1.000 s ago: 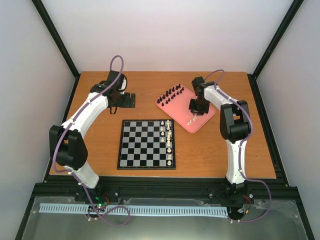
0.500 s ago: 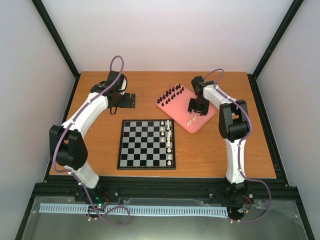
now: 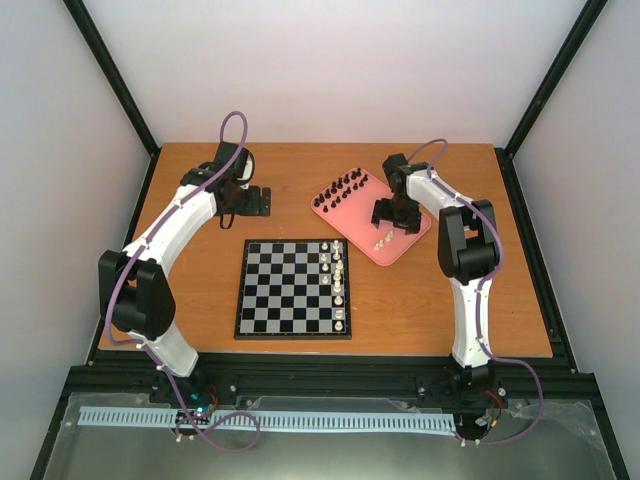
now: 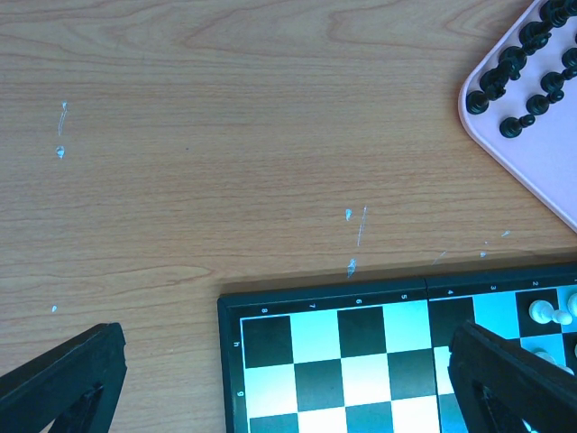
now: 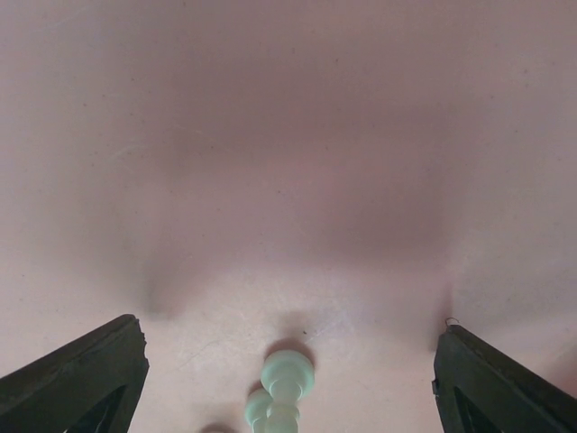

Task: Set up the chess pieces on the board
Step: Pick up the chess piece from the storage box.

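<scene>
The board [image 3: 280,300] lies mid-table, and a column of white chess pieces [image 3: 339,275] stands along its right edge. On the pink tray [image 3: 405,245] are black pieces [image 3: 345,185] and a few white pieces [image 3: 381,240]. My right gripper [image 3: 393,213] hangs open low over the tray. In the right wrist view a white piece [image 5: 287,383] stands between its wide-apart fingers [image 5: 77,374], touching neither. My left gripper [image 3: 248,200] is open and empty behind the board's far left corner [image 4: 236,311]. Its fingers [image 4: 63,383] frame that corner.
The tray's corner [image 4: 532,171] with black pieces [image 4: 527,77] shows in the left wrist view, as do white pieces [image 4: 541,311] on the board. Bare wooden tabletop [image 3: 200,270] surrounds the board. Black frame posts and white walls close in the table.
My right gripper's jaws have spread from nearly shut to wide open over the tray. The left arm has stayed still.
</scene>
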You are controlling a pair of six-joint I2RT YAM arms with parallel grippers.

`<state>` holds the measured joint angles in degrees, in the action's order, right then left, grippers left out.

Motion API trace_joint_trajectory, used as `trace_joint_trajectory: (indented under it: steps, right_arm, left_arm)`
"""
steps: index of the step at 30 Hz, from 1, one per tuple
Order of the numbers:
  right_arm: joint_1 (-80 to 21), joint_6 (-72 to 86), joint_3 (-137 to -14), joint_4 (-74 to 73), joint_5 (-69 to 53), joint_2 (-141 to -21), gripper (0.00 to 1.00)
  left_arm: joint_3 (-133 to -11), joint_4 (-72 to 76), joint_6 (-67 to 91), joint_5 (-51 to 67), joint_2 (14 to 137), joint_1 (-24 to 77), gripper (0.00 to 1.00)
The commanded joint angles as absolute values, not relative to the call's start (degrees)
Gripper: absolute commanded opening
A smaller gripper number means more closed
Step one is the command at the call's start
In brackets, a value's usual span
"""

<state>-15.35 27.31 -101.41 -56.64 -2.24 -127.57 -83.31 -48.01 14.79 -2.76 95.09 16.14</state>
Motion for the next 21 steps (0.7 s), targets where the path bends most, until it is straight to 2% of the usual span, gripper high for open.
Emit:
trace_joint_trajectory:
  steps: [1, 3, 4, 17, 19, 21]
  right_arm:
    - [-15.0, 28.9, -103.1, -58.3, -2.8, -126.9, 0.95]
    - [-15.0, 30.0, -103.3, -58.7, -4.4, -127.5, 0.81]
    - [-15.0, 30.7, -103.2, -58.7, -5.1, -127.5, 0.78]
    - [-15.0, 33.1, -102.1, -60.7, -3.2, -125.4, 0.63]
    - [-15.0, 33.2, -101.6, -60.4, -3.3, -125.2, 0.56]
    - [-15.0, 33.4, -101.1, -60.0, -3.6, -125.2, 0.53]
  left_arm:
    - [-83.6, -47.5, 14.1, -2.8, 94.5, 16.2, 1.00]
    - [-83.8, -47.5, 14.2, -2.7, 94.4, 16.2, 1.00]
    - [-84.0, -47.4, 14.2, -2.7, 94.3, 16.1, 1.00]
    - [-82.2, -46.1, 14.7, -2.8, 92.9, 16.2, 1.00]
    - [-82.0, -46.0, 14.8, -2.7, 92.8, 16.2, 1.00]
    - [-81.9, -46.0, 14.9, -2.6, 92.9, 16.2, 1.00]
